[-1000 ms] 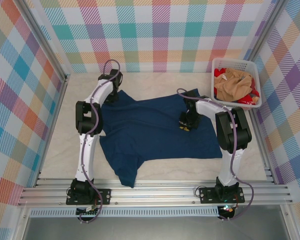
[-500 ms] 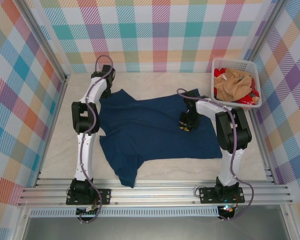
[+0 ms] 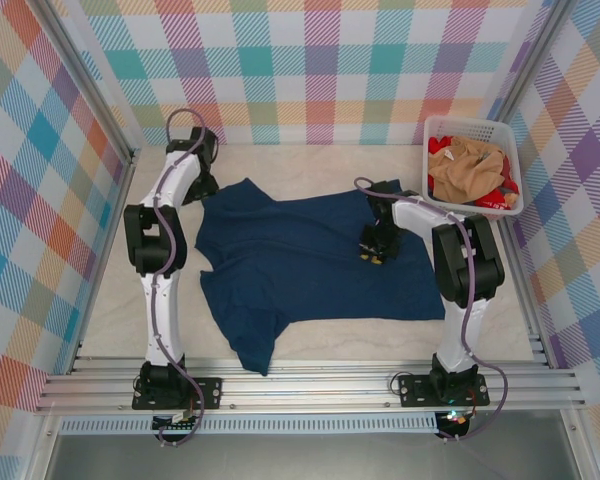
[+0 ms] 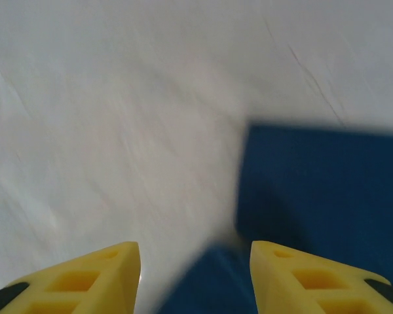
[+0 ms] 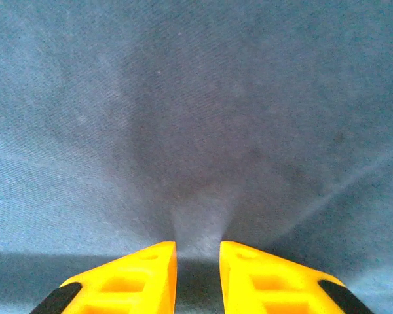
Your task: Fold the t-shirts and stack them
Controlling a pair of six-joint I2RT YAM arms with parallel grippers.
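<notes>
A navy blue t-shirt lies spread flat on the table, its print hidden. My left gripper hovers at its far-left sleeve corner and is open. In the left wrist view the navy sleeve lies loose on the table under and beyond the left gripper, with nothing between the yellow fingers. My right gripper is down on the shirt's right half. There the right gripper stands almost shut, with a small ridge of navy cloth puckered into the narrow gap.
A white plastic basket stands at the back right, holding a tan-orange shirt and a red one. Checked walls close in the table on three sides. An aluminium rail runs along the near edge.
My left gripper has opened, let go of the sleeve and drawn back toward the far left. The sleeve now lies flat. The right arm has stayed in place.
</notes>
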